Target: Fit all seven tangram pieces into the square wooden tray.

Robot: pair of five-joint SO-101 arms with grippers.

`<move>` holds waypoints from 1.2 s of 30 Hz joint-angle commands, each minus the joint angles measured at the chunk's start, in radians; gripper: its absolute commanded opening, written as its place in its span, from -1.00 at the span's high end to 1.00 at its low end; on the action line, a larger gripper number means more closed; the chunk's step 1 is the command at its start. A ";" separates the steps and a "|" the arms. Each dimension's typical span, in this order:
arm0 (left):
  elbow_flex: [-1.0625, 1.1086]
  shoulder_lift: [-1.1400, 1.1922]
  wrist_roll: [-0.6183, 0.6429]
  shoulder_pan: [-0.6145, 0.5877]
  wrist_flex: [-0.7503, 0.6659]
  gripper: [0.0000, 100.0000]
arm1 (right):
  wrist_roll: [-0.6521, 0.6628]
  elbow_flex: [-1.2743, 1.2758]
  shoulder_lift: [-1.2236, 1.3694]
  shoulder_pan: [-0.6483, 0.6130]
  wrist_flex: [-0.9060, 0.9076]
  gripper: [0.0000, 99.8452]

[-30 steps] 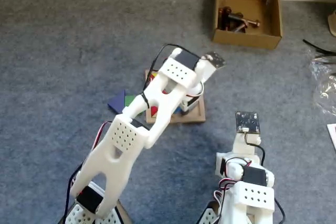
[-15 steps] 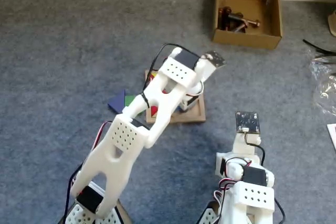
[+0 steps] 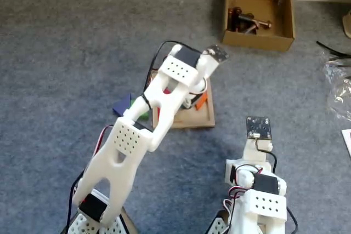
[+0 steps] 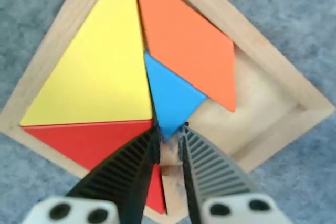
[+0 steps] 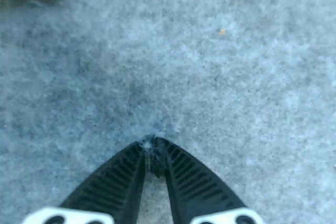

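Your left gripper (image 4: 168, 139): jaws nearly closed, pinching a corner of the blue triangle (image 4: 170, 95).
Blue triangle: flat in the wooden tray (image 4: 273, 66), between yellow triangle (image 4: 100, 77) and orange piece (image 4: 189, 45).
Your right gripper (image 5: 152, 148): jaws closed, empty, over carpet (image 5: 236, 77).

4 tangram pcs (image 4: 100, 77) in 1 tray (image 4: 257, 90), 2 loose pcs (image 3: 122, 105) outside — 1 cardboard box (image 3: 255, 39).

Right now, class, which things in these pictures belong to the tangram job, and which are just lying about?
Job: square wooden tray; large yellow triangle, orange parallelogram, small light blue triangle and red triangle in it; dark blue piece and green piece on the carpet beside it; left gripper over the tray.
Lying about: brown cardboard box of oddments; clear plastic bag.
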 commanded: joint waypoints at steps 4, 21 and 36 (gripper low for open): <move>-0.048 -0.019 -0.009 -0.008 -0.012 0.87 | -0.003 0.031 -0.001 0.033 0.015 0.99; -0.306 -0.021 -0.008 -0.033 -0.005 0.87 | -0.003 0.031 -0.001 0.033 0.015 0.99; -0.386 -0.015 -0.008 -0.070 0.008 0.86 | -0.003 0.031 -0.001 0.033 0.015 0.99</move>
